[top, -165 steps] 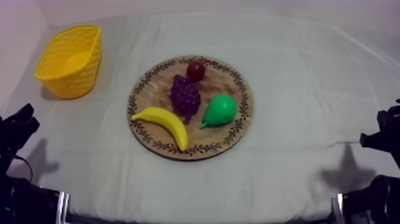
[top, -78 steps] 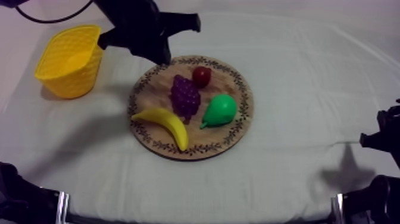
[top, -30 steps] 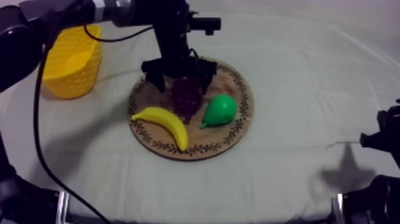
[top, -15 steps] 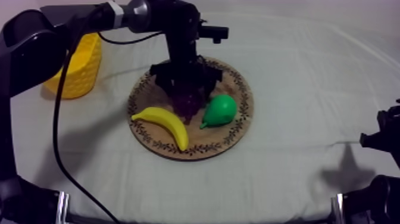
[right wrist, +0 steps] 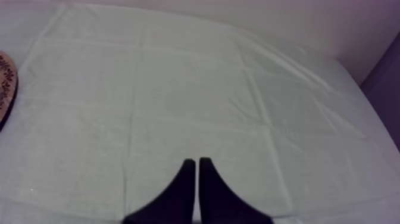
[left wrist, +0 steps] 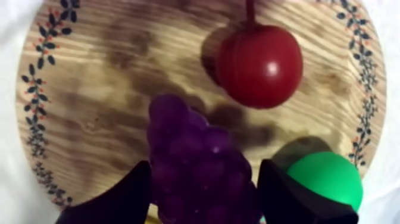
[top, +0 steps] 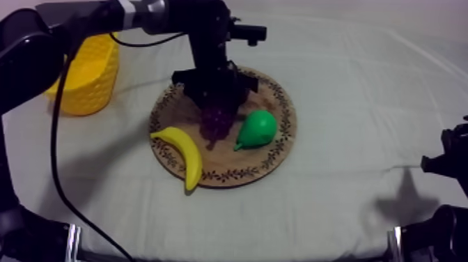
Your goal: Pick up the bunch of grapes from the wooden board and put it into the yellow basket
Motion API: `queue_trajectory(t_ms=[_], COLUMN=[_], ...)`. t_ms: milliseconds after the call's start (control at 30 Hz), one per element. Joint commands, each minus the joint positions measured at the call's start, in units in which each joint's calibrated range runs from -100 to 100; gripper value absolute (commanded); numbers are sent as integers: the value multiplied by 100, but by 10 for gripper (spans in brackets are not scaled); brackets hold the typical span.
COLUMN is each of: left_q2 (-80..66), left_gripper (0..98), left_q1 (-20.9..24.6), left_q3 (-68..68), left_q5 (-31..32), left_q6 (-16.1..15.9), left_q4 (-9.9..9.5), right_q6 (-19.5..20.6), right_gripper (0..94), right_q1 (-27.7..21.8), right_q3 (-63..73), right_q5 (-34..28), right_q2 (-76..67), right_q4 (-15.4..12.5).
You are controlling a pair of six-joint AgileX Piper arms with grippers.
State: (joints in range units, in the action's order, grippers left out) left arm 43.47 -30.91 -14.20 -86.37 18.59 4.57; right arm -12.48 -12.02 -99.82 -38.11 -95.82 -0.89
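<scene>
Cloth [right wrist: 178, 89] creased; left gripper [left wrist: 203, 182] clasps bunch of grapes [left wrist: 190, 146] on wooden board [left wrist: 89, 89]; right gripper [right wrist: 195, 162] closed, empty.

wooden board [top: 230, 175]: one
yellow basket [top: 86, 92]: one
bunch of grapes [left wrist: 199, 158]: one
banana [top: 182, 152]: one
pear [top: 258, 129]: one
small red fruit [left wrist: 260, 65]: one
toy fruit in all: four pieces
grippers: two, the left gripper [left wrist: 203, 176] and the right gripper [right wrist: 195, 164]
</scene>
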Motion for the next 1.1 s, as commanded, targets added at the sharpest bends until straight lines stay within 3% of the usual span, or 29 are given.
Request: queue_trajectory(t_ms=[0, 633, 800, 1067], left_q2=[-264, -2555, -2904, -3200], left_gripper=[536, 545, 547, 549], left_q1=[8, 290, 725, 1796], left_q3=[114, 369, 646, 843], left_q5=[13, -695, -725, -777], left_q6=[-43, -305, -490, -948], left_q4=[-13, -28, -37, -116], right_q6=[0, 0, 0, 0], right_gripper=[3, 3, 3, 3], right_q1=[0, 0, 0, 0], right_q3=[5, 5, 5, 5], right_q5=[-4, -4, -4, -4], right_q2=[-2, -2, -2, -2], right_q4=[-1, -1, -1, -1])
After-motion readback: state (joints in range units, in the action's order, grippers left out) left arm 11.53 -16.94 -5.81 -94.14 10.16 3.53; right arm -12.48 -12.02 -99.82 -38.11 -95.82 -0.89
